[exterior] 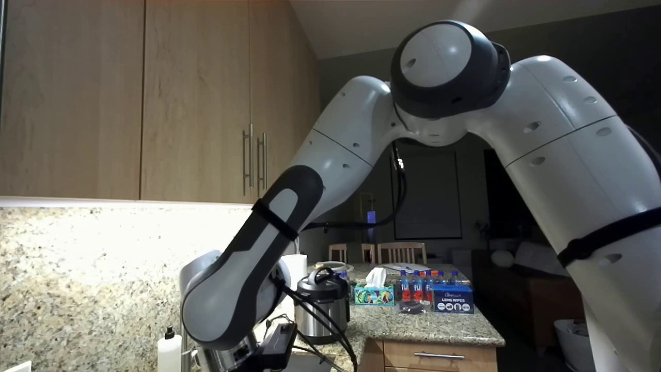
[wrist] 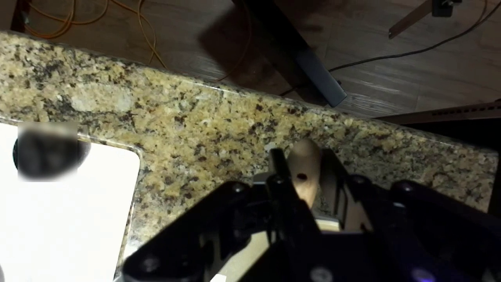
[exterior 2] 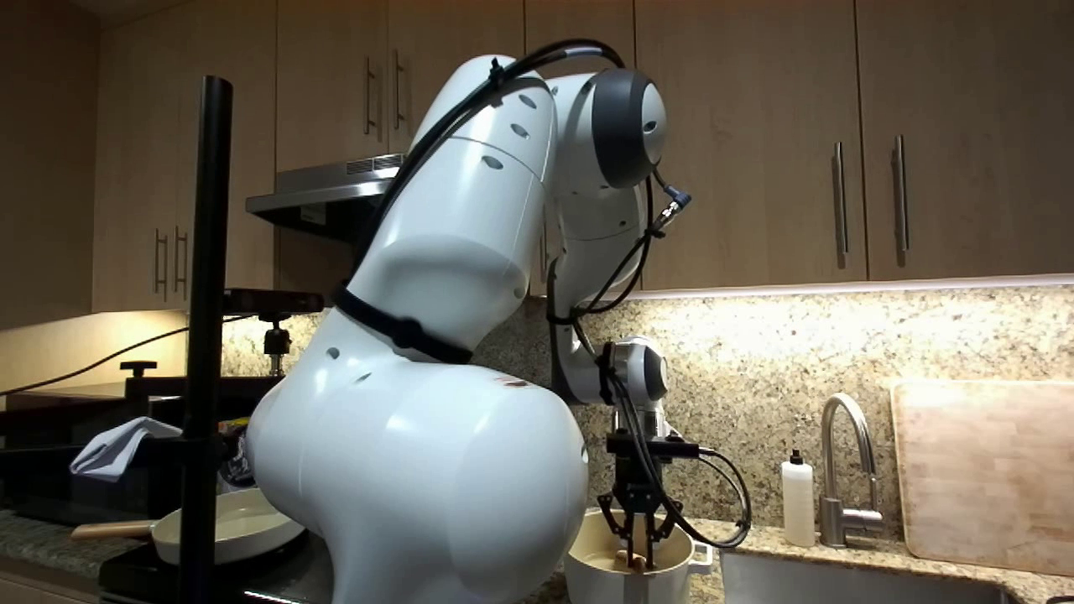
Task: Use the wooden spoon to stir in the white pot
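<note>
My gripper (exterior 2: 639,559) pinches the spoon (wrist: 303,162) at the pot (exterior 2: 597,585), by the sink (exterior 2: 847,580)'s edge. Only an exterior view shows me the box (exterior: 453,298) saying "LENS WIPES", near the edge of the counter (exterior: 428,327).

White pot (exterior 2: 591,583), tan spoon (wrist: 307,166), speckled yellow-brown counter (wrist: 203,129).

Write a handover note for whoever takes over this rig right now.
Black two-fingered gripper: closed on the handle of the light-brown wooden spoon, firmness unclear.
Spoon's bowl end: not visible.
Round white pot: on the speckled granite counter, beside the pale grey sink.
Done: spoon grasped at the pot.
Left: stirring, as far as these stills can show.
</note>
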{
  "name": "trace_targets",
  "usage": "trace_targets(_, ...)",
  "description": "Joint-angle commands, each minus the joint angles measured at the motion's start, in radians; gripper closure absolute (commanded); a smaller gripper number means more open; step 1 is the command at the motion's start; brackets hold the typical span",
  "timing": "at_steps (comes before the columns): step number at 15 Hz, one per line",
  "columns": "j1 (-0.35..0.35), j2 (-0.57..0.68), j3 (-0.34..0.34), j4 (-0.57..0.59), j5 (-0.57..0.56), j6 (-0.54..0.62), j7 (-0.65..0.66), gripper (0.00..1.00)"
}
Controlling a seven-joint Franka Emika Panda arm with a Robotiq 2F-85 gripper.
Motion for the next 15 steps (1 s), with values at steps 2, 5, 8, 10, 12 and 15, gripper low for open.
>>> trace_targets(2,-0.019,0.009,0.023,0.017,-0.011,-0.031,-0.087,0.91)
trace_targets(5,-0.019,-0.001,0.026,0.006,-0.010,-0.028,-0.103,0.91)
trace_targets(8,-0.021,-0.033,0.022,-0.019,-0.009,-0.008,-0.081,0.91)
trace_targets(10,-0.017,-0.057,0.016,-0.029,-0.019,-0.018,-0.057,0.91)
trace_targets(12,-0.014,-0.071,0.006,-0.026,-0.027,-0.025,-0.022,0.91)
trace_targets(15,-0.006,-0.082,-0.008,-0.003,-0.058,-0.079,0.008,0.91)
